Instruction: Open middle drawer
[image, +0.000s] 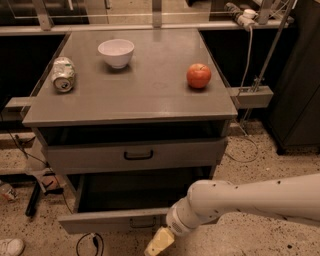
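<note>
On the left side of the cabinet (150, 97) top, a crushed can (63, 74) is lying on its side. A white bowl (116, 52) is standing further back on the cabinet, a little to the right of the can.

Below the cabinet top, the tall upper drawer (90, 159) is sitting closed. Under it the middle drawer (107, 221) is standing pulled out from the cabinet, with its dark inside showing. Its small black loop handle (141, 221) is sitting at the centre of the front.

The gripper (160, 242) is hanging just beside this handle, low in front of the cabinet. Whether it is spread or pressed together, I cannot tell.

A red apple (199, 75) is resting on the right part of the cabinet top.

I am judging the drawer as stiff metal, rather light when empty, and sliding on rails. The loop handle is looking like the only good place to hold, and a straight pull away from the cabinet should be avoiding jamming.
</note>
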